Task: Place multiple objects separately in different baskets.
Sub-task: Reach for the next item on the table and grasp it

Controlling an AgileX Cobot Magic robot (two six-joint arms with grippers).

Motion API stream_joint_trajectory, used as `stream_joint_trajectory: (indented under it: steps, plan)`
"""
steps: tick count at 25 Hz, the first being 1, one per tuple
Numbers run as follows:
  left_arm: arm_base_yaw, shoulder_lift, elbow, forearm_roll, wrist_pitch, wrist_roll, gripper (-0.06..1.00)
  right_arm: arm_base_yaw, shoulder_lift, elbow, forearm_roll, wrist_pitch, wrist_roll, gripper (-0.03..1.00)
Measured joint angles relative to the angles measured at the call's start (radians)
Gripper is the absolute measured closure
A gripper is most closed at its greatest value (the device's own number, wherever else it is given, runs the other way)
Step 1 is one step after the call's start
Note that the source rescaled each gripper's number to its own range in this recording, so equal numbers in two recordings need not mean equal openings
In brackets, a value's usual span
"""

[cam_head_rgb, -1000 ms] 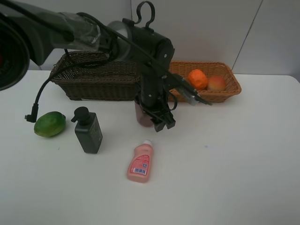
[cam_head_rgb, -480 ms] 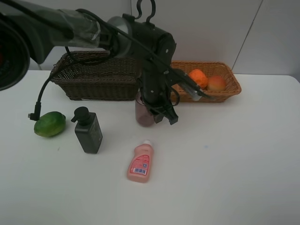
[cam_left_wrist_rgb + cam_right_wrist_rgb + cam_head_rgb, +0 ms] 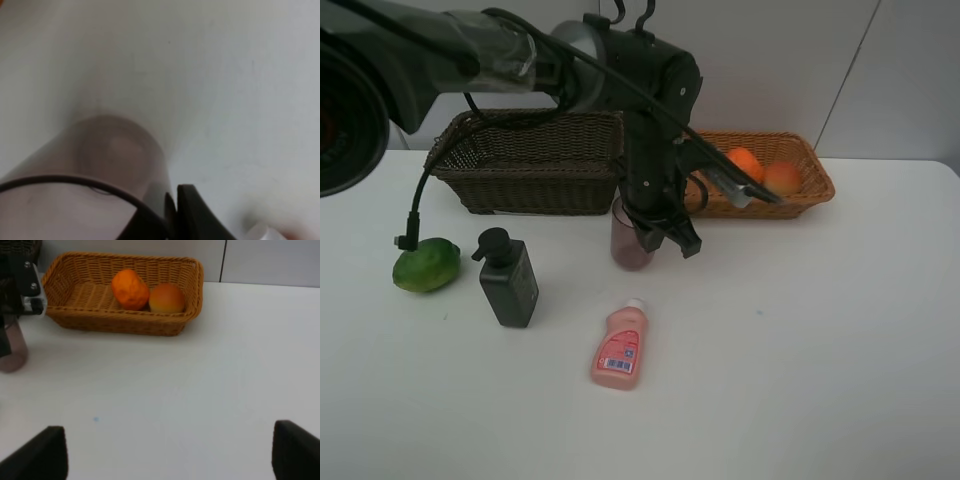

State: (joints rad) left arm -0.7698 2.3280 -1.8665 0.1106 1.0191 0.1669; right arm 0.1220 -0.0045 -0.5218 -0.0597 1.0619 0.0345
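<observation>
My left gripper is shut on the wall of the translucent mauve cup, held upright just in front of the dark brown basket. The left wrist view shows the cup pinched at its rim by a black finger. The orange and peach lie in the light tan basket. The green fruit, dark pump bottle and pink bottle are on the table. My right gripper is open, above bare table, facing the tan basket.
The dark brown basket holds nothing I can see. A black cable with a plug hangs from the left arm near the green fruit. The white table stretches to the right and front.
The left arm has barely moved, and its gripper has closed on the cup. The other objects have not moved.
</observation>
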Motion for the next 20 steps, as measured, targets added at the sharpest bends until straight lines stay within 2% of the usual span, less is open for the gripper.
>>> stream_joint_trajectory:
  steps: [20]
  plan:
    - [0.0,0.0,0.0,0.003,0.0,-0.001,0.94,0.0,0.0,0.0,0.0,0.0,0.0,0.3]
